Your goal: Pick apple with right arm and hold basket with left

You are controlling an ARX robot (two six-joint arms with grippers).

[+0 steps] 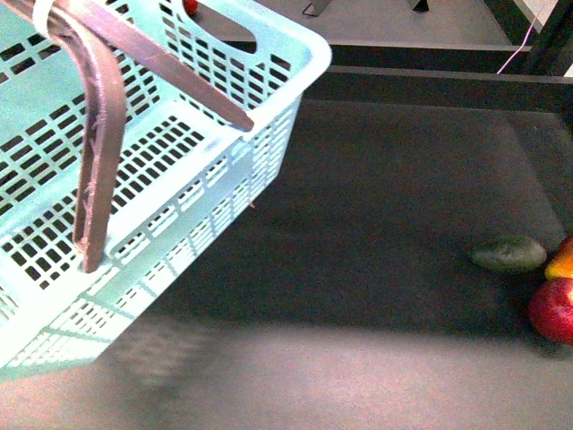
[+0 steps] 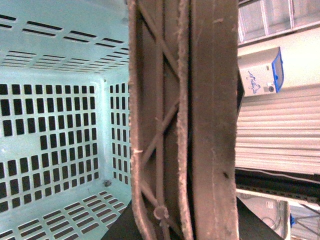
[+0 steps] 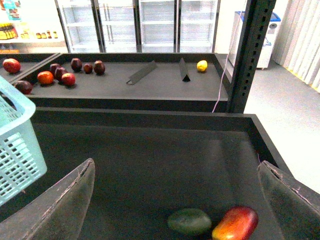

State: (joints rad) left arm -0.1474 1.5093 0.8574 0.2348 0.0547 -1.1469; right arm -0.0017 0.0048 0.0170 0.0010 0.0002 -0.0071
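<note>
The aqua basket hangs tilted at the left of the front view, above the dark shelf. Its brown ribbed handle carries a white zip tie. In the left wrist view the handle fills the middle, with the basket's slotted floor behind; my left gripper is shut on the handle, its fingers hidden. The red apple lies at the right edge of the shelf. My right gripper is open, above and short of the fruit. The apple does not show in the right wrist view.
A dark green avocado and an orange-yellow-and-red fruit lie next to the apple. The basket's corner is off to one side of the right gripper. A far bin holds several red fruits. A dark post stands beside the shelf.
</note>
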